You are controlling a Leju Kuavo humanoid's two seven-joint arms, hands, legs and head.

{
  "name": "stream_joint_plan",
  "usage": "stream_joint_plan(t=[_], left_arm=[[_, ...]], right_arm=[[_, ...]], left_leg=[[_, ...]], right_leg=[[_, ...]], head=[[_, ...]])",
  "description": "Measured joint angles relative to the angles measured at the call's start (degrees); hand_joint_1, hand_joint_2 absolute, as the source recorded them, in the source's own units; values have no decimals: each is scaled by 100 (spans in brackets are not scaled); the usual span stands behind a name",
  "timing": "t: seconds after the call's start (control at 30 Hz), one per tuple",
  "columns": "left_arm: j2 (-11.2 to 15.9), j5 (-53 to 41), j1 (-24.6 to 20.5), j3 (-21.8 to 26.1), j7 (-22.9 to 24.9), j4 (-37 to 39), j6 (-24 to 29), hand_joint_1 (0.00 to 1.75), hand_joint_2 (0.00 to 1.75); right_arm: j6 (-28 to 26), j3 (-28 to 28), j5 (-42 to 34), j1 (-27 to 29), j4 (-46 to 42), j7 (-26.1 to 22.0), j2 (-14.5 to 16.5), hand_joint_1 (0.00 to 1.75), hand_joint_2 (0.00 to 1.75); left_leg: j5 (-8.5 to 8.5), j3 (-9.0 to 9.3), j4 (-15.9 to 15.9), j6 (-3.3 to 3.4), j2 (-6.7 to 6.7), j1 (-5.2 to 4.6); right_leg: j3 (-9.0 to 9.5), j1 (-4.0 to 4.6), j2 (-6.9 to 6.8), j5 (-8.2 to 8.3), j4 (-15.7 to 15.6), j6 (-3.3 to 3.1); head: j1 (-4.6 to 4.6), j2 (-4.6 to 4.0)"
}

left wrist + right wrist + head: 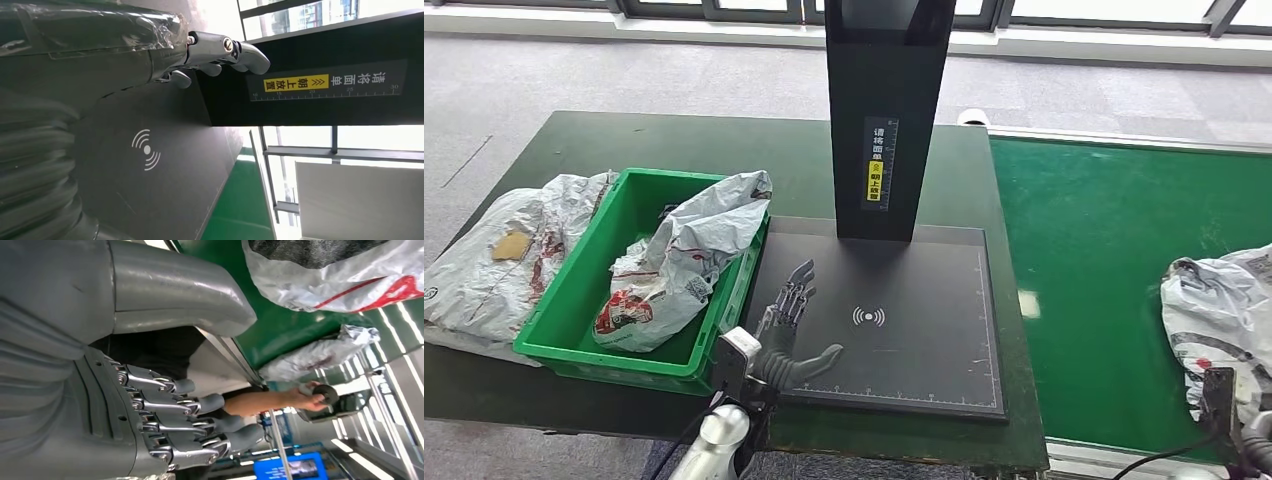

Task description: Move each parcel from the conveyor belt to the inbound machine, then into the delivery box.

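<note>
The next parcel (1219,300) lies on the green conveyor belt (1114,280), at our right, waiting to be lifted. Our right hand (165,425) hangs just short of it, fingers loosely spread, grasping nothing. Our left hand (796,320) hovers released over the inbound machine (914,330), beside the delivery box (624,200), which holds one bag (679,265).
</note>
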Motion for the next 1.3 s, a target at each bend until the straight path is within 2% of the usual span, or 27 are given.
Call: stream_joint_plan(t=[0.17,0.37,0.67,0.97,1.03,1.17,1.23,1.3], left_arm=[[-2,21,-9,0,0,51,5,0,175],[-13,-19,-21,-1,-1,134,-5,0,175],[-17,-2,-31,-4,-1,211,-2,0,175],[-17,41,-40,-4,-1,275,-14,0,175],[-17,41,-43,-4,-1,300,-24,0,175],[-17,56,-46,-4,-1,337,-15,0,175],[-17,65,-46,-4,0,337,14,0,175],[-17,65,-46,-4,0,333,51,0,175]], right_arm=[[2,0,-25,-222,591,229,-287,0,175],[2,47,285,-629,1095,649,-468,0,175],[2,154,425,-869,1359,827,-555,0,175],[2,426,531,-1033,1512,1198,-585,0,175],[25,505,598,-1044,1694,1625,-657,0,175],[323,991,658,-1021,2217,3260,-870,0,175],[449,1299,659,-1015,2379,3594,-929,0,175],[520,1559,659,-1025,2505,3701,-963,0,175]], left_leg=[[1,1,0,1,2,0],[6,3,0,4,3,1],[7,0,0,6,-1,0],[9,2,0,7,-1,1],[10,2,0,9,-3,1],[9,0,1,9,-1,-1],[9,1,1,9,1,-2],[9,2,1,10,1,-2]], right_leg=[[1,1,0,1,0,0],[1,1,2,1,0,0],[2,1,0,1,0,0],[2,1,-1,1,0,1],[3,1,-2,2,0,1],[2,-1,-1,2,0,1],[1,-1,2,2,0,2],[1,-1,2,2,0,2]], head=[[-1,0],[0,0],[0,0],[-1,0],[0,0],[0,0],[0,0],[0,0]])
